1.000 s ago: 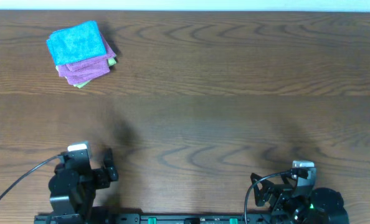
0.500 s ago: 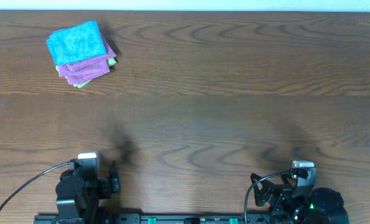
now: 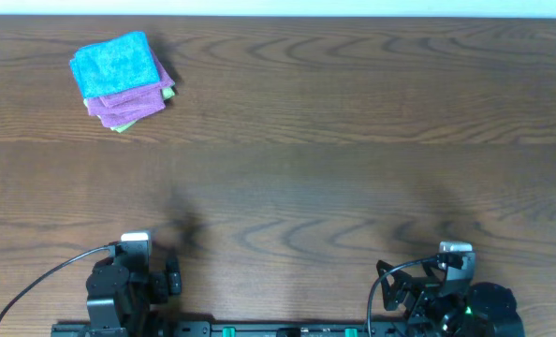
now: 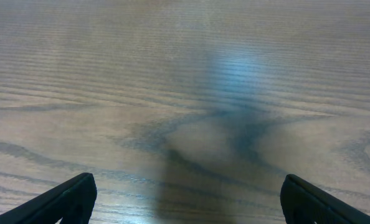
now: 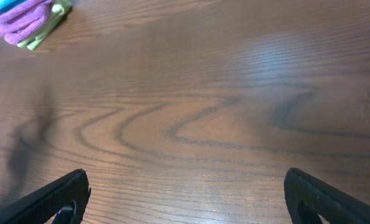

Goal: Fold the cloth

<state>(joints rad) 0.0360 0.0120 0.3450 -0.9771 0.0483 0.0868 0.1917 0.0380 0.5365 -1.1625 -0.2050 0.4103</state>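
Left claw (image 4: 188, 190) and right claw (image 5: 185, 183) both released. Reach far-left desk corner; pinch only the cloth (image 3: 116, 64), not purple cloth (image 3: 130, 101).

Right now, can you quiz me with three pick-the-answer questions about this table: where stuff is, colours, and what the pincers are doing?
1. Where is the pile on the table?
A. far left corner
B. middle
C. between the arms

2. How many colours show in the pile?
A. one
B. three
C. five

3. What are the left pincer and right pincer doing?
A. both shut
B. holding a cloth
C. both open, empty

Answers:
1 A, the overhead view shows it far off on the left.
2 B, blue cloth on top, purple cloth under it, green cloth peeking out lowest.
3 C, each wrist view shows tips wide apart over bare wood.
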